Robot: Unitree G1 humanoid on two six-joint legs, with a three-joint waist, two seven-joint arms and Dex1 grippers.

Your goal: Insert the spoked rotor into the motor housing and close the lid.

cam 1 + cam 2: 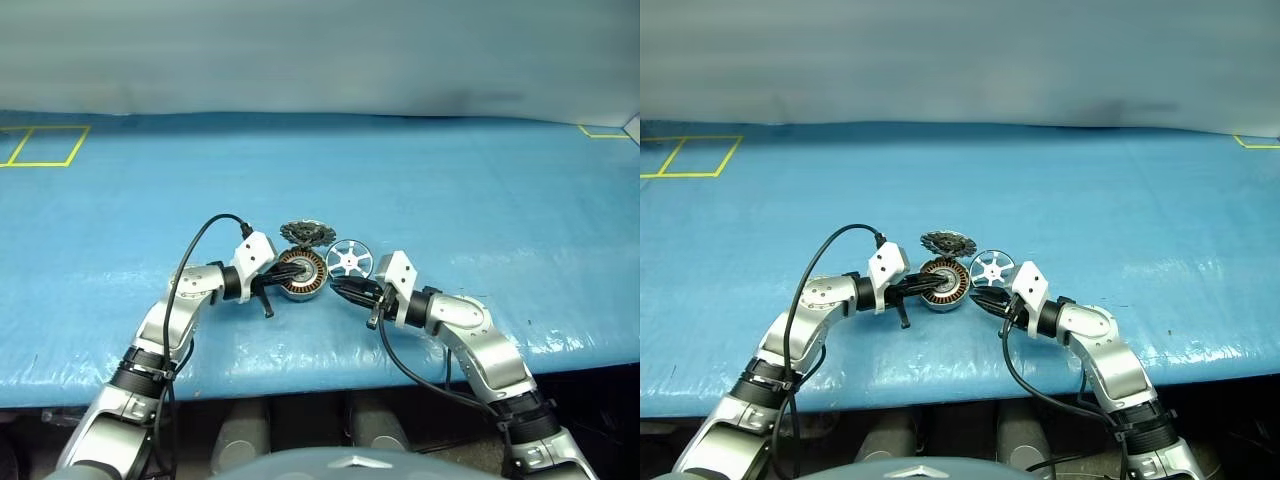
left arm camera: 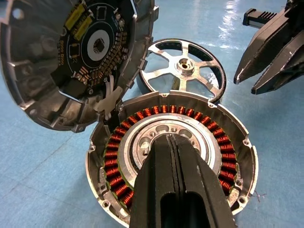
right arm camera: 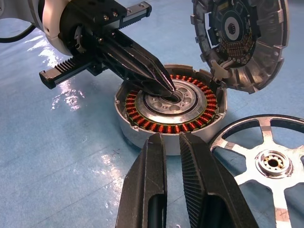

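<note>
left end effector (image 3: pixel 164 90) over motor housing (image 3: pixel 142 124)

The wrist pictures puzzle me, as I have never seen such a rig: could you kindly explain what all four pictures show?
This is a two-armed robot. Two pictures look down from its head; the other two look along each gripper's black fingers. On the blue table lies a motor housing ringed with copper windings, its lid hinged open and standing up. Beside it lies the spoked rotor, not yet inserted. The left gripper is shut, its tips on the housing's centre hub. The right gripper, slightly open, holds nothing and points at the housing.
</note>
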